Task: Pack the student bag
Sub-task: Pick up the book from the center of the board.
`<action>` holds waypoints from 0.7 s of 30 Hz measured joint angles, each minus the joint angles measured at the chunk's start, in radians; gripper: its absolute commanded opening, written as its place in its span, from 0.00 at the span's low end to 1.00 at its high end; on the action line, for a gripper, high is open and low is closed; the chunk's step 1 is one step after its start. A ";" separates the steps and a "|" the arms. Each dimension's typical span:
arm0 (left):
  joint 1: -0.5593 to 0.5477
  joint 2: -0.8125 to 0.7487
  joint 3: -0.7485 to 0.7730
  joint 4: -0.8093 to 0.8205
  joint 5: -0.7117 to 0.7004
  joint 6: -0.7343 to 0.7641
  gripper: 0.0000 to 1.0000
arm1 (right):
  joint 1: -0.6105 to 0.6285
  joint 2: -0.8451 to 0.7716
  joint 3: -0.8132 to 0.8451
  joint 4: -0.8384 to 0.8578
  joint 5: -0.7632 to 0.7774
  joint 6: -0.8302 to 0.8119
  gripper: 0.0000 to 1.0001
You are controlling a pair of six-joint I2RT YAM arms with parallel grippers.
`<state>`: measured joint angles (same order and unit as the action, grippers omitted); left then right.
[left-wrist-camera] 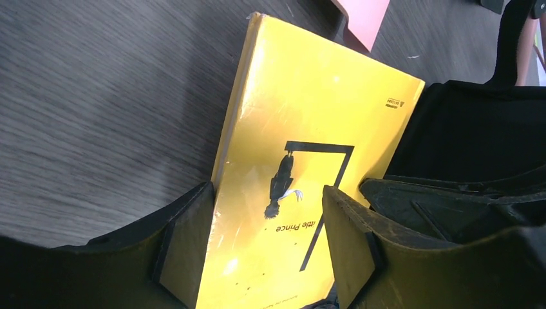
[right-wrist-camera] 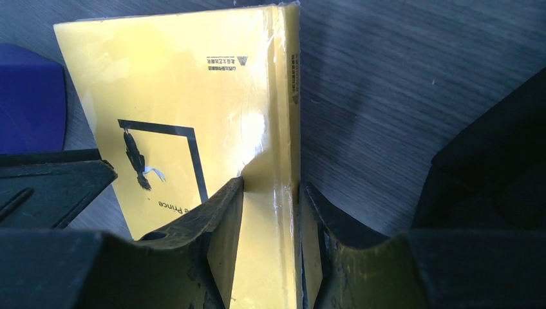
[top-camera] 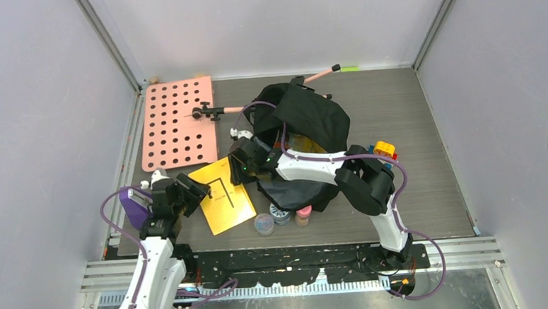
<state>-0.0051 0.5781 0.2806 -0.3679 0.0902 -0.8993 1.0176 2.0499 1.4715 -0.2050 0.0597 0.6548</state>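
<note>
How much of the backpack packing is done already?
Not much yet. The student bag lies open, and what is inside is hard to make out. In hand: the right fingers pinch the edge of the yellow book, and the left fingers stand open around it. Left to do: the book, three little jars and a colourful toy are all outside the bag.

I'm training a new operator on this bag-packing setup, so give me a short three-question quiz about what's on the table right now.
1. True or false: the yellow book already lies inside the student bag.
2. What lies at the far left of the table? A) pink pegboard B) green tray C) white plate
3. Fill in: the title on the book's cover ends in the word ____.
Key: 1 false; 2 A; 3 Prince.
</note>
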 measured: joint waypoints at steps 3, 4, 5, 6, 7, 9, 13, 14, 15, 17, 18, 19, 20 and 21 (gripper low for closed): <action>0.000 0.019 0.000 0.029 -0.002 0.007 0.63 | 0.000 0.000 0.025 -0.011 0.018 -0.018 0.42; 0.000 0.029 0.001 0.039 -0.005 0.011 0.63 | -0.001 0.001 0.037 -0.012 0.025 -0.026 0.42; 0.000 0.040 0.002 0.048 -0.008 0.015 0.63 | -0.002 0.001 0.050 -0.013 0.028 -0.032 0.42; 0.000 0.055 0.003 0.058 -0.010 0.018 0.63 | -0.003 0.001 0.065 -0.013 0.032 -0.039 0.42; 0.000 0.073 0.006 0.068 -0.011 0.018 0.63 | -0.006 0.002 0.085 -0.013 0.035 -0.047 0.42; 0.000 0.115 0.014 0.084 -0.009 0.021 0.63 | -0.010 0.007 0.119 -0.007 0.036 -0.056 0.42; 0.000 0.212 0.032 0.140 -0.002 0.022 0.63 | -0.015 0.035 0.195 0.019 0.042 -0.073 0.42; 0.000 0.230 0.036 0.158 -0.004 0.026 0.63 | -0.021 0.047 0.209 0.025 0.044 -0.082 0.42; 0.000 0.250 0.042 0.173 -0.005 0.034 0.63 | -0.026 0.055 0.216 0.029 0.043 -0.085 0.42; -0.001 0.287 0.048 0.203 -0.008 0.049 0.63 | -0.034 0.085 0.239 0.044 0.040 -0.097 0.42; -0.001 0.306 0.051 0.213 -0.011 0.057 0.63 | -0.039 0.093 0.244 0.049 0.037 -0.100 0.43; -0.001 0.326 0.055 0.221 -0.013 0.069 0.63 | -0.042 0.105 0.250 0.057 0.034 -0.106 0.43; -0.001 0.344 0.060 0.225 -0.015 0.077 0.63 | -0.046 0.117 0.254 0.065 0.026 -0.111 0.43; -0.001 0.356 0.062 0.230 -0.016 0.082 0.63 | -0.050 0.124 0.254 0.071 0.020 -0.115 0.44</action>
<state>-0.0063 0.9337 0.3428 -0.1379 0.0746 -0.8169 0.9676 2.1742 1.7256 -0.1345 0.0795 0.5396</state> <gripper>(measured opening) 0.635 0.428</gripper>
